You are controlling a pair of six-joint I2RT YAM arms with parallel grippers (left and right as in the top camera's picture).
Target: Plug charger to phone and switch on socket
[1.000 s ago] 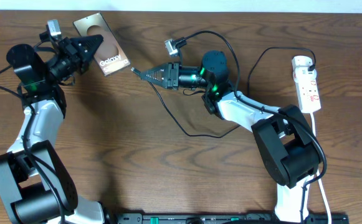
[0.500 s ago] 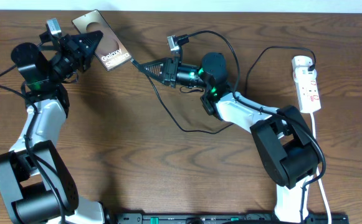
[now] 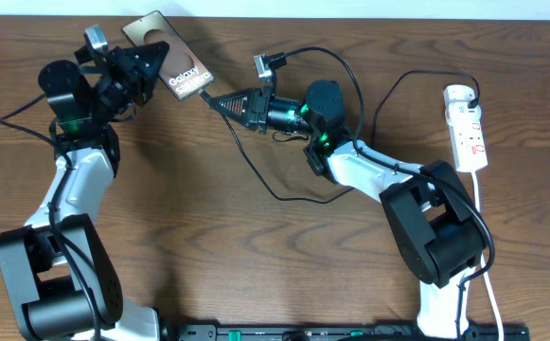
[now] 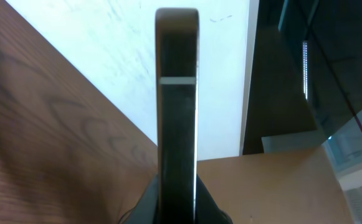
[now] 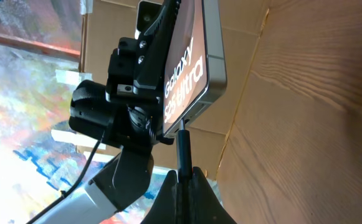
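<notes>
**Left claw.** My left claw [image 3: 150, 68] was pinched on the flat bronze-brown phone slab with white "Galaxy" lettering [image 3: 182, 76]. It held the phone near the middle of its long side, at the far left of the wooden bench [image 3: 256, 275]. My left wrist view showed the slab edge-on and upright between the jaws. I judged it lifted off the bench.

**Right claw.** My right claw [image 3: 218, 98] was pressed together on the small black connector tip [image 5: 182, 142] of the long thin black charger cable [image 3: 289, 201]. The tip stuck out ahead of the fingers and met the phone's lower short edge. I could not tell whether it had entered the port or only touched the rim.

**Socket.** The white elongated power strip with red switches [image 3: 468, 133] lay at the right edge of the bench, well apart from both claws.

**Handling, as judged:**
- The phone looked rigid, smooth and fairly light. Its faces looked slippery, so a grip across the flat faces, well clear of the port end, suited it. A twist under the push of the plug was the main risk.
- The cable was limp and would carry no push. Only the connector body was stiff, so the hold belonged just behind the tip, square to the port.
- A tip that thin could bend or scrape the port rim if it went in at an angle.
- The strip's switches were small and would need one fingertip pressing straight down.
</notes>
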